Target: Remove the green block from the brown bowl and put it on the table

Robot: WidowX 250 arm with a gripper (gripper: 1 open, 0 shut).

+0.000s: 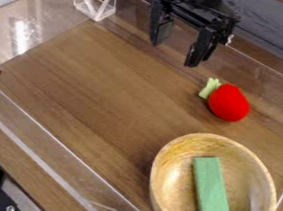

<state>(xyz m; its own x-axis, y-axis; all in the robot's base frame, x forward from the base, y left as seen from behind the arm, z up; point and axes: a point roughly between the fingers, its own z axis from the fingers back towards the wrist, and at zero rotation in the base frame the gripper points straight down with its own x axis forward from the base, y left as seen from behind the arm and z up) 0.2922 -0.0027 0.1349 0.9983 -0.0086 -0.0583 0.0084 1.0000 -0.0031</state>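
Observation:
The green block (211, 197), a flat light-green bar, lies inside the brown bowl (172, 163) at the lower right of the table (106, 92). My gripper (176, 42) hangs at the top middle of the view, pointing down with its two black fingers (158, 27) spread apart and nothing between them. It is well away from the bowl, up and to the left of it.
A red strawberry-like toy (227, 102) with a green top sits on the table between the gripper and the bowl. Low clear acrylic walls (42, 153) edge the tabletop. A folded clear piece (92, 1) stands at the back left.

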